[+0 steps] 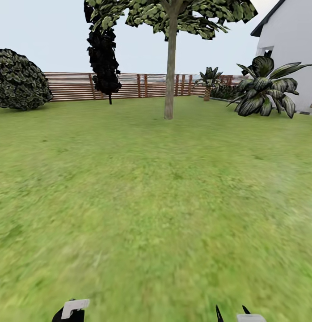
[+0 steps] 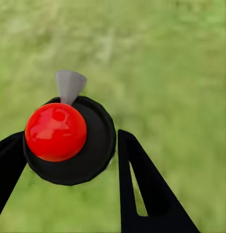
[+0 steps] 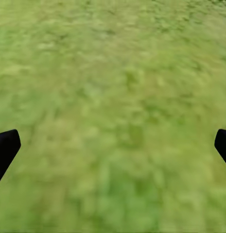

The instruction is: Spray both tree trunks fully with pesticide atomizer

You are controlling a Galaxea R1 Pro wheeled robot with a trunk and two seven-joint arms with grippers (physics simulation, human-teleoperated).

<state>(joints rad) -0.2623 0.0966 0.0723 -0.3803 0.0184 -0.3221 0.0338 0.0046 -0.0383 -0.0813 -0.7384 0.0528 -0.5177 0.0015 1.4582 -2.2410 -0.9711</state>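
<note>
My left gripper (image 2: 69, 148) is shut on the pesticide atomizer (image 2: 57, 131), a round black body with a glossy red ball on top and a grey cone nozzle. A pale part of that gripper peeks in at the head view's lower left edge. My right gripper (image 1: 232, 313) is open over bare grass, its black fingertips (image 3: 6, 148) wide apart with nothing between them. One tree (image 1: 174, 18) stands far ahead on the lawn, its grey-brown tree trunk (image 1: 170, 76) bare and slightly leaning. No mist shows.
A brown slat fence (image 1: 142, 85) closes the far side of the lawn. A narrow black-leaved tree (image 1: 103, 53) and a round dark bush (image 1: 19, 80) stand at the left, broad-leaved plants (image 1: 263, 89) and a white house wall (image 1: 290, 53) at the right.
</note>
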